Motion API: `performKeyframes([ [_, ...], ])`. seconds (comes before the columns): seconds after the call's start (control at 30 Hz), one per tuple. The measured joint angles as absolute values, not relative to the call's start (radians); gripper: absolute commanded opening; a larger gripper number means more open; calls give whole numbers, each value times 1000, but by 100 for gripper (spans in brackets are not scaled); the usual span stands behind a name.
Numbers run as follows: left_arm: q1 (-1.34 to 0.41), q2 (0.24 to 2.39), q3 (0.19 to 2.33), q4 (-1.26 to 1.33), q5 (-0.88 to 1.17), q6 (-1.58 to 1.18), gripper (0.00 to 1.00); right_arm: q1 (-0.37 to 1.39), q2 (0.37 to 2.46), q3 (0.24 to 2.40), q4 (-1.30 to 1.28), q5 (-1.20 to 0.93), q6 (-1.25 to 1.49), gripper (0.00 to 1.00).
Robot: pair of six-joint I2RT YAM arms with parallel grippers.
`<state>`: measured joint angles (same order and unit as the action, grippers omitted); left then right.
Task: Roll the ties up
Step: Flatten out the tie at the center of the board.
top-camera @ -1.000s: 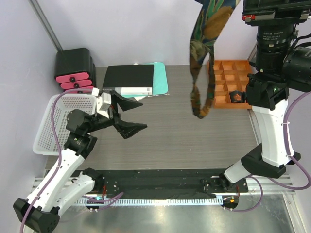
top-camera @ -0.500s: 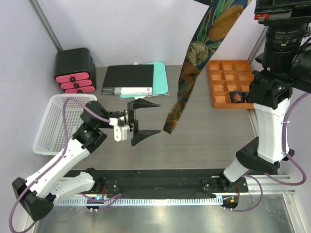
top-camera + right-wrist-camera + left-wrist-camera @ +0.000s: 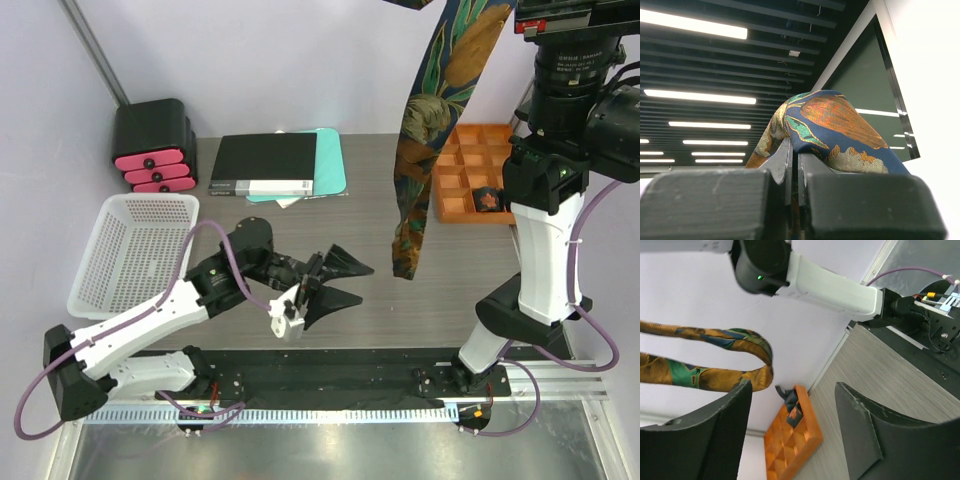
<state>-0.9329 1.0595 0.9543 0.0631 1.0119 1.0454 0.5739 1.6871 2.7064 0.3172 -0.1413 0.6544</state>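
The tie (image 3: 418, 150) hung from the raised right hand (image 3: 795, 161), its lower end dangling above the desk (image 3: 450, 300) (apparently not touching it). If that loose end swung, the left hand (image 3: 366, 282) could have shut on air or snagged only an edge. The left hand stood parted and empty, near the lower end. The right was pinched tight on the fabric.

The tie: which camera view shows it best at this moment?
The top external view: most of the tie hangs there, its lower end above the table. The left wrist view shows only a bent loop; the right wrist view only the part clamped in the right gripper.
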Motion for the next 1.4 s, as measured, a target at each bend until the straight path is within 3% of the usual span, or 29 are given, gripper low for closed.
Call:
performKeyframes([
  [0.23, -1029, 1152, 989, 79, 957, 1167, 65, 574, 1688, 2707, 319, -141, 657, 1],
  [0.67, -1039, 1150, 975, 187, 813, 1074, 60, 574, 1679, 2707, 326, -150, 662, 1],
  [1.07, -1032, 867, 815, 108, 710, 1028, 64, 574, 1680, 2708, 335, -155, 663, 1],
  [1.4, -1025, 1003, 821, 200, 680, 1019, 71, 574, 1689, 2731, 337, -155, 688, 1],
])
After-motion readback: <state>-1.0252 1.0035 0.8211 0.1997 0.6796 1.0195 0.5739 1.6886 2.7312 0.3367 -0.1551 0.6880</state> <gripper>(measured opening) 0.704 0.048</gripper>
